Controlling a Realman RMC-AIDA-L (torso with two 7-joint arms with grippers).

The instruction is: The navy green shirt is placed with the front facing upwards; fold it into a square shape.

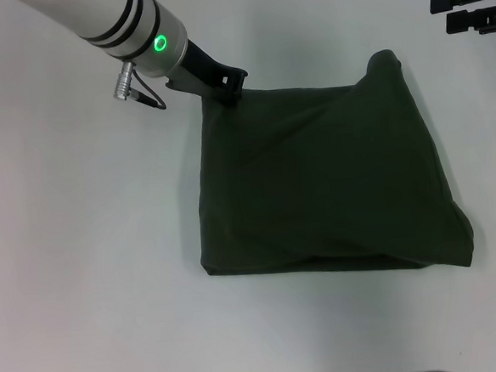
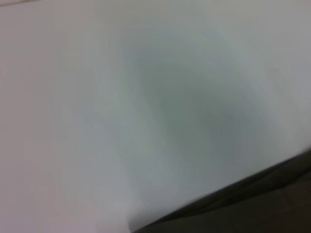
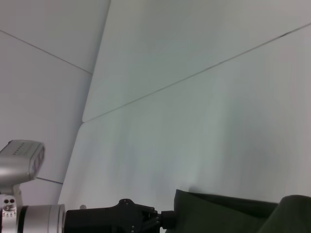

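**Shirt folded on table, left gripper at its far-left corner**

The navy green shirt (image 1: 328,176) lies folded into a rough square, approx. mid-table, plain side up, no lettering visible. Far-right corner is bunched up; near-right edge bulges.

Your left gripper (image 1: 226,83) sits at the shirt's far-left corner, touching the cloth; fingers are nearly closed. The right wrist view also shows it at the shirt's edge.

Right gripper (image 1: 469,6) hangs well off the shirt, beyond its far-right corner; fingers are apart.

White table (image 1: 83,266) is plain and smooth around the shirt. Right wrist view: pale wall panels w/ thin seams (image 3: 194,75) behind the shirt.
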